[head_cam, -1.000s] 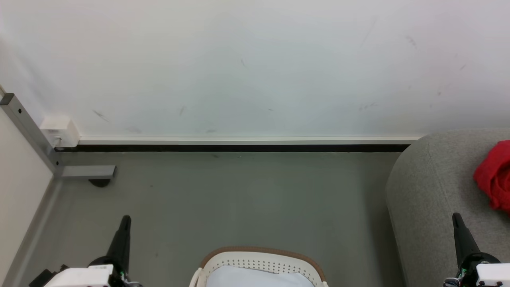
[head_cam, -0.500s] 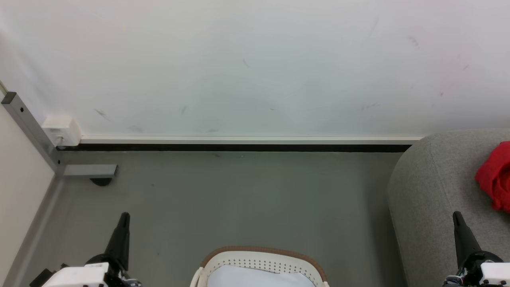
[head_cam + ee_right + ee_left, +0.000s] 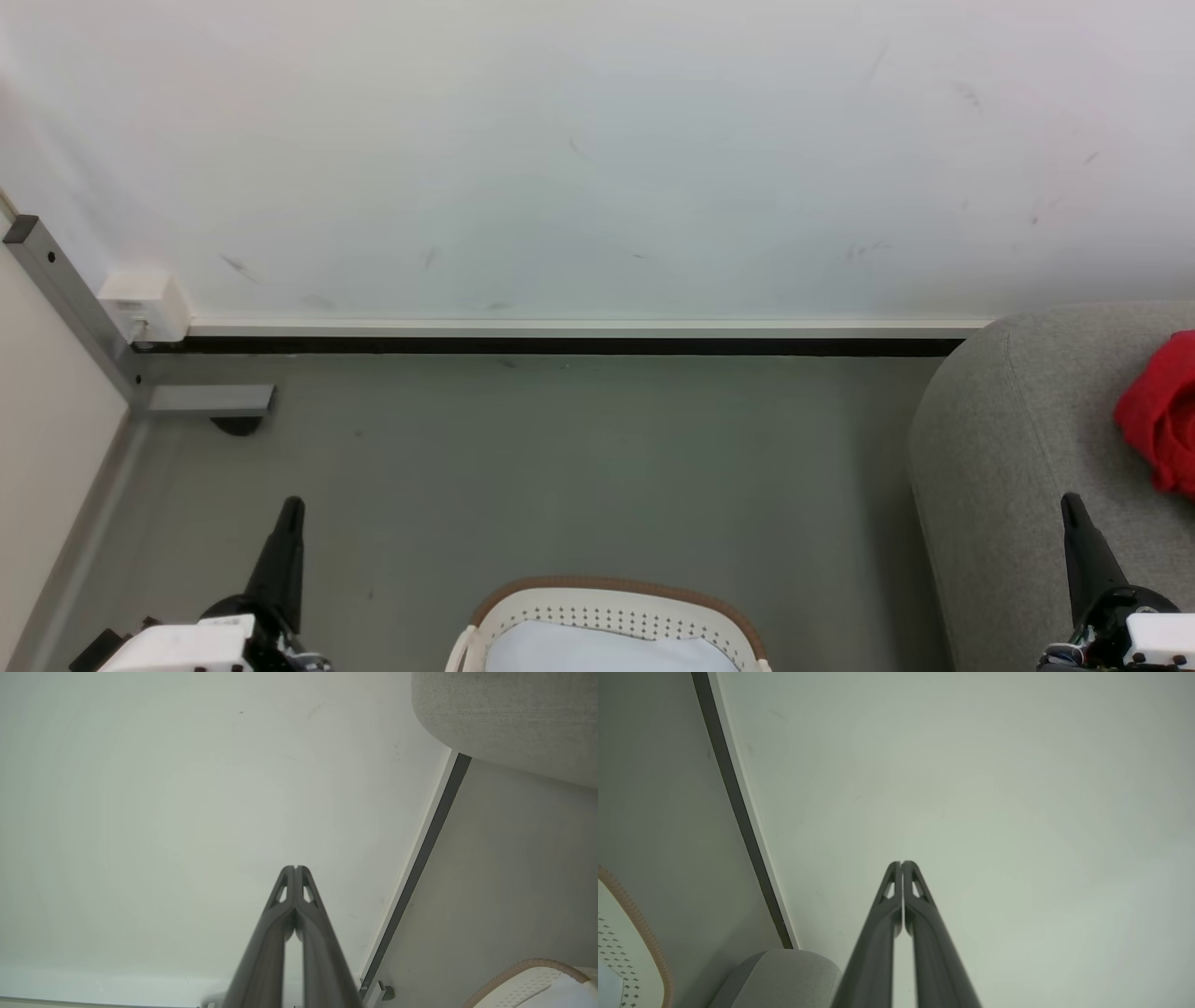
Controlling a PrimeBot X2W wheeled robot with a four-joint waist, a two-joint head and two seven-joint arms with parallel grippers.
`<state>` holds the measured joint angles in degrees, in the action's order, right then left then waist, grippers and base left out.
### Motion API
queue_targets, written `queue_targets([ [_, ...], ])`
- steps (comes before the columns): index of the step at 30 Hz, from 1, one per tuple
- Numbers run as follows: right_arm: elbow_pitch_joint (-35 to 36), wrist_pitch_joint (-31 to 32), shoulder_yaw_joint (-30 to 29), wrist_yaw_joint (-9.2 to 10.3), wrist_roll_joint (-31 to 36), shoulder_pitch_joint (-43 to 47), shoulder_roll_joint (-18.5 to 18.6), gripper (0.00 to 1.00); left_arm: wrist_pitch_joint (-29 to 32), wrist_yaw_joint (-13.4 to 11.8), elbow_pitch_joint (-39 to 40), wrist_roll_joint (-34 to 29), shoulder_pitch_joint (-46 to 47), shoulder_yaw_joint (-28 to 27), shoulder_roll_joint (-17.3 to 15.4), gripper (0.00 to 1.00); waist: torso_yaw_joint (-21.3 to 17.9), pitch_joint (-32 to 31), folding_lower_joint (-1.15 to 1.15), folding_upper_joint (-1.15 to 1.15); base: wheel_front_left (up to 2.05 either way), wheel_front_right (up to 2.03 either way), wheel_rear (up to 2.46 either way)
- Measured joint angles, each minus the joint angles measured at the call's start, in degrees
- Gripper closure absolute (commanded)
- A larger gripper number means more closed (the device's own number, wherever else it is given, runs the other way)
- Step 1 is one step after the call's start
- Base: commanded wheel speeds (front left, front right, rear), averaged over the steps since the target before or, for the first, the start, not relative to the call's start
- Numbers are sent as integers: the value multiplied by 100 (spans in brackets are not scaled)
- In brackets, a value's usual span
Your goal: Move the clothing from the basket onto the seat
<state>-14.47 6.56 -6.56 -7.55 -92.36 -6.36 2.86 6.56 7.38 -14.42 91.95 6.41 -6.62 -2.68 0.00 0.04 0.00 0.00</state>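
Jaws of left gripper [image 3: 291,509]: clenched, the two dark fingers pressed tip to tip with nothing between them, as its wrist view [image 3: 901,863] shows plainly.
Jaws of right gripper [image 3: 1070,505]: clenched too, tips meeting and empty [image 3: 295,868].
Left gripper's place: low on the left of the head view, above bare floor [image 3: 560,467], fingers aimed towards the wall [image 3: 560,140].
Right gripper's place: low on the right, its fingers seen against the seat [image 3: 1008,448]; contact cannot be told.
Basket [image 3: 616,590]: at the bottom middle, between the two grippers and apart from both, standing on the floor with its tan rim cut off by the frame edge.
Basket's inside: a pale sheet [image 3: 607,651] of bluish white lies there.
Clothing [image 3: 1162,425]: a crumpled red bundle lying on top of the seat at the far right edge, beyond the right gripper and well apart from the basket.
Seat: grey, round-cornered, on the right, its far corner by the wall; a strip of floor separates it from the basket.
Surroundings: a dark skirting strip [image 3: 560,346] along the wall's foot; a grey metal post [image 3: 65,299] and a white box [image 3: 145,303] in the left corner.
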Motion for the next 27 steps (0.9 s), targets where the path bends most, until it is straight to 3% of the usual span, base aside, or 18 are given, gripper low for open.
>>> queue_targets([
  [27,0,0,-1,0,0,-2,0,100,0,0,0,0,1,0,-1,100,0,0,0,0,0,0,0],
])
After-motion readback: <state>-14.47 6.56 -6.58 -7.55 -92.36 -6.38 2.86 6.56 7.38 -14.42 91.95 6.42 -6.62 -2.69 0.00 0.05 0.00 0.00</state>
